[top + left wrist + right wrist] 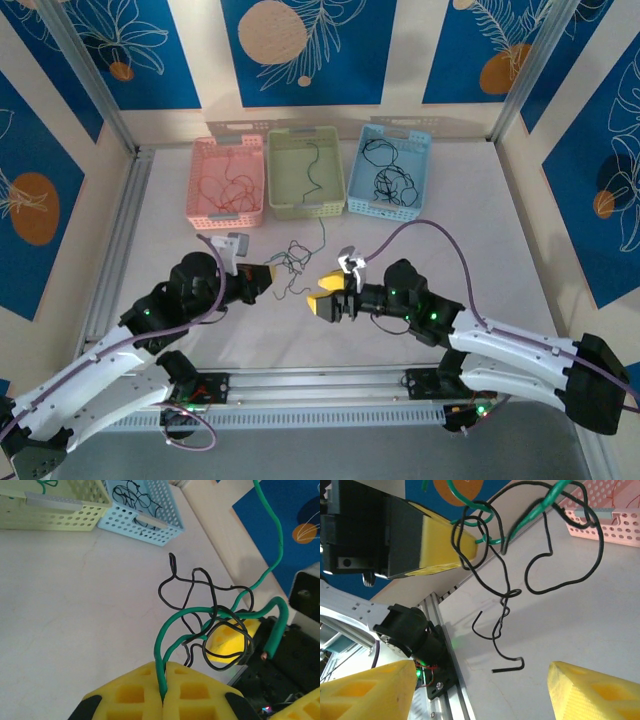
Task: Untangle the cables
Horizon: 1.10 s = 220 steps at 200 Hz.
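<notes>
**Left wrist view.** The left gripper point(163, 700) sits nearest the lens. Its yellow fingers are pressed together on a green cable point(161, 645), which rises out of the seam between them. This cable arcs upward and passes through the loops of a black cable point(200, 577). The two are interlocked and hang above the table point(75, 605). A green end with a bare copper tip point(277, 625) lies to the right; whether it belongs to the gripped cable cannot be told.

**Right wrist view.** The right gripper point(480, 695) stands released, jaws wide apart, with nothing between them. The bent end of the black cable hangs just above the gap and touches neither finger.

**Top view.** The clump point(292, 262) hangs between the two grippers, near the table centre and in front of three baskets.
- The pink basket point(197, 180) holds red cables.
- The green basket point(272, 170) holds a thin strand.
- The blue basket point(425, 170) holds black cables.

**Progress.** Most of the sorting appears done. What is left, by this judgement, is to pull the black cable free of the green one and put each in its basket.
</notes>
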Tool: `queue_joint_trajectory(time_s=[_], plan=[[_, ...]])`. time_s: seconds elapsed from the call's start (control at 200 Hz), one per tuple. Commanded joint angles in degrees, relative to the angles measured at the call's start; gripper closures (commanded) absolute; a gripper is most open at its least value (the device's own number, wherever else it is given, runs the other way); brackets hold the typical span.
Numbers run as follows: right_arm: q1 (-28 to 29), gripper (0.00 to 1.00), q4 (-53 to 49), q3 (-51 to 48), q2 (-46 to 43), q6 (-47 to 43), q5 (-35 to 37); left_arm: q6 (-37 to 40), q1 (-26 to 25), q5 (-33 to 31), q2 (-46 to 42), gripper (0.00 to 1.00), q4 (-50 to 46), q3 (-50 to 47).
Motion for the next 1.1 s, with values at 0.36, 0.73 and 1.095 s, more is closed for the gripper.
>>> queue_joint_trajectory(time_s=[0.36,0.73,1.095], plan=[[0.15,0.49,6.11,2.12,6.96,1.33,2.44,-2.63,0.32,2.23,-0.44,1.00,3.04,1.94],[0.05,0.95,7.18,1.62,7.51,1.94,1.45,-1.69,0.38,1.34,-0.81,1.00,1.34,2.50],[-25.27,1.00,-10.25,-7.69,-10.36,4.09,3.95,9.92,0.35,-18.35,-4.99,1.00,-25.34,15.12]])
